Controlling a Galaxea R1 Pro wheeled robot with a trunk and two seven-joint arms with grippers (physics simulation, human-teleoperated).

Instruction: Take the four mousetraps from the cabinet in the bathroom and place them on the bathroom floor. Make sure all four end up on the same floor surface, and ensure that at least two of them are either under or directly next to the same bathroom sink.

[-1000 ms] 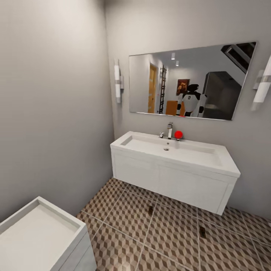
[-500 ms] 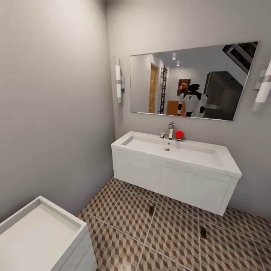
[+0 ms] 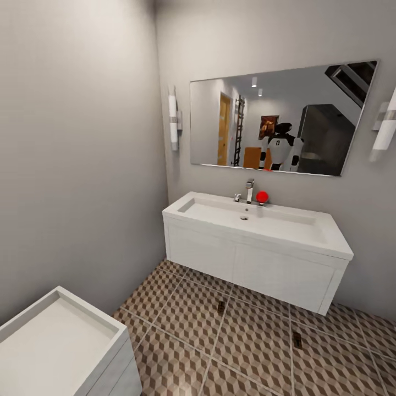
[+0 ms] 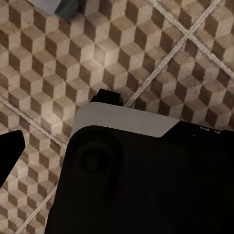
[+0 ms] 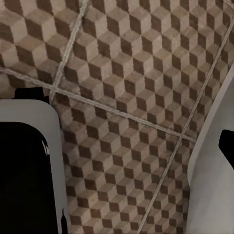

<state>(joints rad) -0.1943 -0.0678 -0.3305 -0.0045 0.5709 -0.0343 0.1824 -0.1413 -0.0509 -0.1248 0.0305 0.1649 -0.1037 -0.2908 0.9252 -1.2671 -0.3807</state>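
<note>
Head view, near to far. At 7 o'clock, a white rectangular cabinet corner point(image 3: 55, 335). Past it, the cube-patterned brown, beige and grey tiled bathroom floor point(image 3: 181, 330) carries two small flat dark-brown mousetraps, one point(image 3: 220, 308) at 6 o'clock, one point(image 3: 297, 340) at 5 o'clock, both just before the wide white rectangular sink on its vanity point(image 3: 258, 242). Farthest, a wall mirror point(image 3: 280, 118). My jaws: width cannot be told. Judgement: traps light, stiff, thin; pinch across the long edges.

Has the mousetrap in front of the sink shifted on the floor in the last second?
No. The mousetrap lies on the same grout line in front of the sink. The slight whole-picture shift a second ago is the camera's.
</note>
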